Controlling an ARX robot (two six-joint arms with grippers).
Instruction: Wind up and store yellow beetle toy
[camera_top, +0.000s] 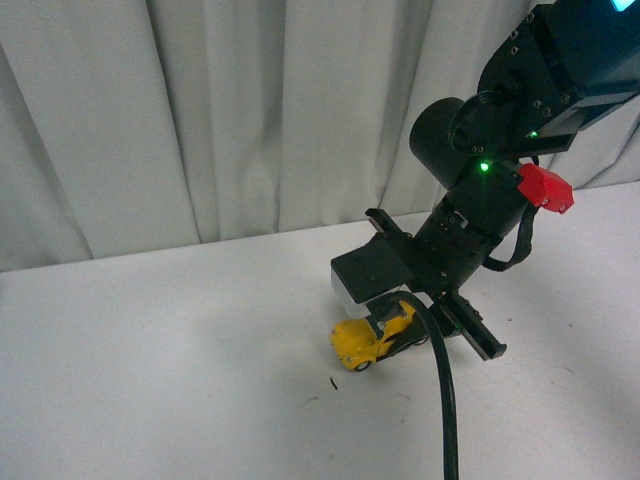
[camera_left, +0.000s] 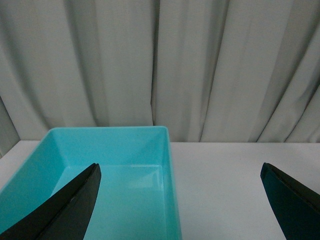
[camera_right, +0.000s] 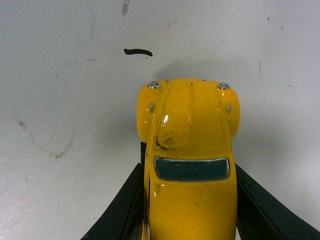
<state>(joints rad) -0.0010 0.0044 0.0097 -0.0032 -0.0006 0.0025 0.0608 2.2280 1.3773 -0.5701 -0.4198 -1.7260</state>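
Your right tool (camera_top: 392, 325) is clamped on the yellow beetle toy (camera_right: 189, 150), with its black fingers (camera_right: 125, 205) pressed against both sides of the body behind the windscreen. The toy is down on the white counter (camera_top: 150, 380), its nose pointing toward a small dark scrap (camera_right: 138, 51). Your left tool (camera_left: 180, 200) is spread wide and holds nothing, hovering over a teal bin (camera_left: 115, 145) near the curtain (camera_left: 150, 60).

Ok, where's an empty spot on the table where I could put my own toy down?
The big white stretch of table between the curtain and the near edge, left of the yellow beetle toy, is bare. The turquoise bin shows nothing inside. It is crowded only around the toy, where the right tool grips it.
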